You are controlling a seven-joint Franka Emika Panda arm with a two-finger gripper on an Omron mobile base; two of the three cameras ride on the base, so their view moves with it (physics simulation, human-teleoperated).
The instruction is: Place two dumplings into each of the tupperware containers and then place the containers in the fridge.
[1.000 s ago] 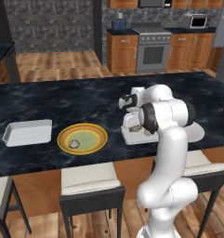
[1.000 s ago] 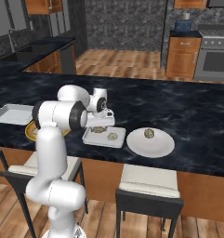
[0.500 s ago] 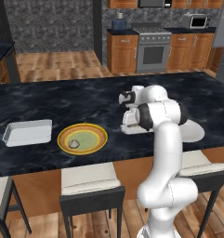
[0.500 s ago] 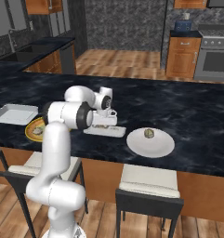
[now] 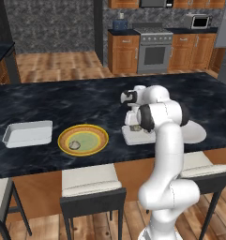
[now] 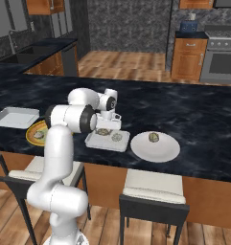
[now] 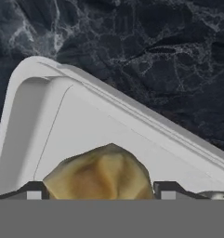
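Two fingertips (image 7: 169, 189) stand spread and released either side of a dumpling (image 7: 100, 173) lying in the near tupperware container (image 7: 43, 107); I would lift the gripper (image 7: 100, 191) straight up, clear of the container's rim, without nudging it.

Our arm (image 5: 163, 140) folds forward over the bench, wrist bent down, tool (image 7: 99, 193) low with its jaws standing wide apart.
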